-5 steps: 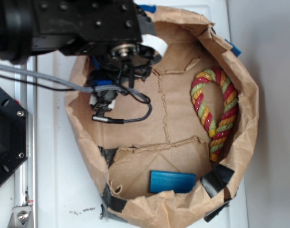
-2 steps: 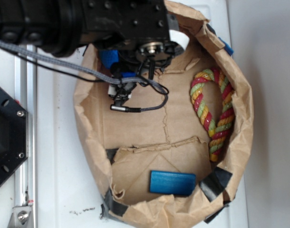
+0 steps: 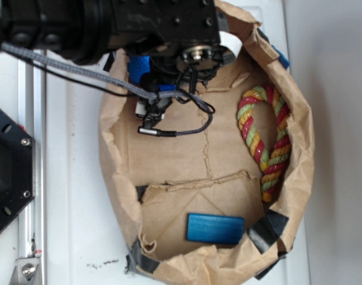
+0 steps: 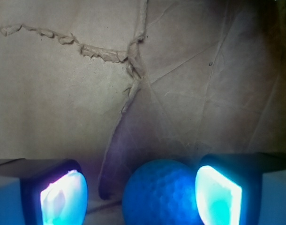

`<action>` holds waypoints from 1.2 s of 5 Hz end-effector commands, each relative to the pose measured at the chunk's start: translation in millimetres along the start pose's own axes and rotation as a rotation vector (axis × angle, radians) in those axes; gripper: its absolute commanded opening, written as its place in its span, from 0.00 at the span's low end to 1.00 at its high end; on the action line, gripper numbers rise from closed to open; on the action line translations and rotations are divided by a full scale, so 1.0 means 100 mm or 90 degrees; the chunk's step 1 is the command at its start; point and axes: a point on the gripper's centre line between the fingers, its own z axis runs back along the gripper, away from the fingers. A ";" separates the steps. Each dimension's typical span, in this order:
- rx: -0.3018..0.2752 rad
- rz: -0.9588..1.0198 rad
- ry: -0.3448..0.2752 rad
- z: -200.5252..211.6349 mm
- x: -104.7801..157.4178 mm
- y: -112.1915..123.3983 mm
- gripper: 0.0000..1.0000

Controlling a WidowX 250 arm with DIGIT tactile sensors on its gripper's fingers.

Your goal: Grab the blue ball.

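We straddle the blue ball (image 4: 161,193) with our hand (image 4: 142,194) spread, unclenched, so both fingers (image 4: 217,197) flank it; the right one touches it.

Black robot arm (image 3: 110,24) over paper bag (image 3: 305,148), rope toy (image 3: 267,139) right, blue block (image 3: 215,228) at bottom

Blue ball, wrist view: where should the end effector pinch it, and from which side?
Across its widest middle, coming straight down. The blue ball is round and dimpled, so any diameter works, but it sits off-centre in the open end effector, apparently touching one finger, with a gap to the other. Shifting toward that side before closing would probably centre it.
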 end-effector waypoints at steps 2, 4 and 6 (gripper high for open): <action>0.108 0.014 -0.015 -0.18 0.03 -0.03 1.00; 0.115 0.002 0.018 -0.30 0.40 0.03 1.00; 0.093 -0.004 -0.014 -0.16 0.47 0.03 0.00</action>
